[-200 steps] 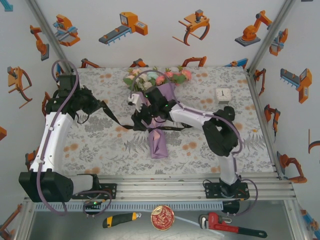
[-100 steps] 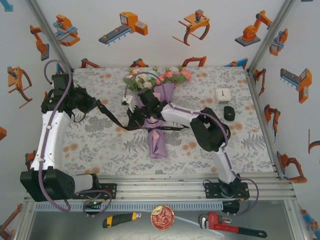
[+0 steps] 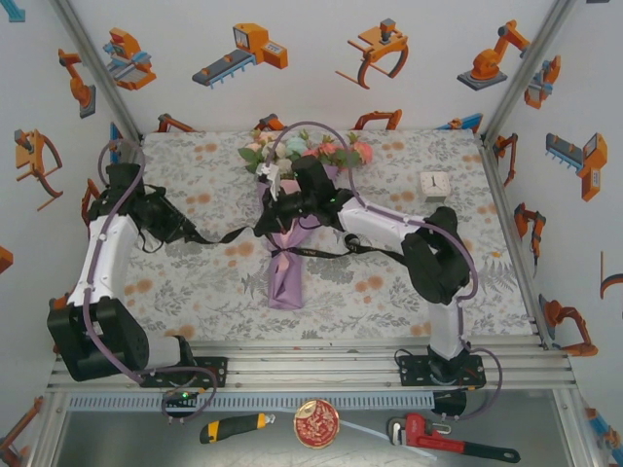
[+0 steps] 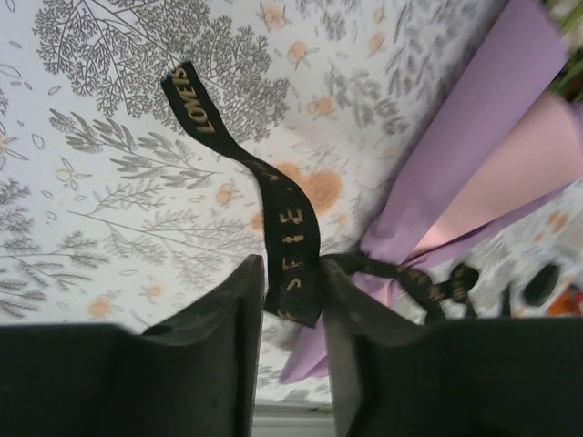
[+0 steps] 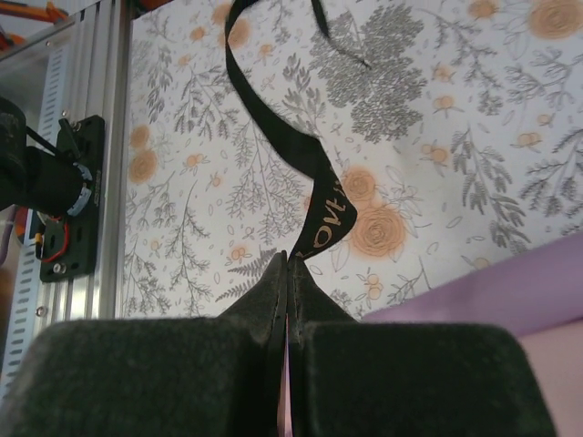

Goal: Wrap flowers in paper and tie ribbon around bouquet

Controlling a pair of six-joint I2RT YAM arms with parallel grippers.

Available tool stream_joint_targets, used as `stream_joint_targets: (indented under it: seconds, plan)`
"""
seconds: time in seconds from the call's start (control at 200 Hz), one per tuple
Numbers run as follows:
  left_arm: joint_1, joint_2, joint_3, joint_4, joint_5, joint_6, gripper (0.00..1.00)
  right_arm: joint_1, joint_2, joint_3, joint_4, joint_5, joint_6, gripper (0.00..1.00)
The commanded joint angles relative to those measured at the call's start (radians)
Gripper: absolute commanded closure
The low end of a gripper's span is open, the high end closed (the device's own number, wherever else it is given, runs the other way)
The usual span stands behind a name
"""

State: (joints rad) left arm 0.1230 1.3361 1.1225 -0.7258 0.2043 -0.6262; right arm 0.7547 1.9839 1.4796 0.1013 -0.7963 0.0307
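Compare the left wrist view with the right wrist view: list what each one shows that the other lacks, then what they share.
Left wrist view: the ribbon runs from the left pincer to a band cinched around the paper, with a bit of green leaf at the corner.
Right wrist view: the right pincer, jaws pressed together on the ribbon, plus the aluminium rail and a black mount bolted to it.
Both: gold-lettered black ribbon, lilac paper, and the floral tablecloth underneath.
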Motion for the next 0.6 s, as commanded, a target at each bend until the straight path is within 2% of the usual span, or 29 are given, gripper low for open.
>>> stream_joint_targets:
  seconds: [0.0,0.085,0.155,0.255,0.345,0.466,0.596]
  plan:
    - [0.003,-0.022,0.003,0.016,0.033,0.13,0.54,-0.001,-0.028,-0.024,0.034,-0.009,0.015,1.0]
    - [-0.003,-0.066,0.007,0.029,0.069,0.268,0.5,-0.003,-0.035,-0.03,0.034,-0.007,0.008,1.0]
    - [-0.02,-0.106,0.001,0.046,0.175,0.421,0.48,-0.004,-0.044,-0.036,0.034,0.0,0.004,1.0]
    - [-0.137,-0.127,-0.017,0.036,0.272,0.641,0.43,-0.006,-0.057,-0.048,0.038,0.008,-0.004,1.0]
    - [-0.245,-0.162,-0.104,0.12,0.32,0.81,0.38,-0.009,-0.065,-0.056,0.04,0.009,-0.007,1.0]
    - [-0.279,-0.201,-0.243,0.326,0.279,0.84,0.36,-0.015,-0.071,-0.059,0.038,0.009,-0.005,1.0]
    - [-0.291,-0.15,-0.289,0.425,0.223,0.855,0.3,-0.017,-0.082,-0.059,0.038,0.013,-0.004,1.0]
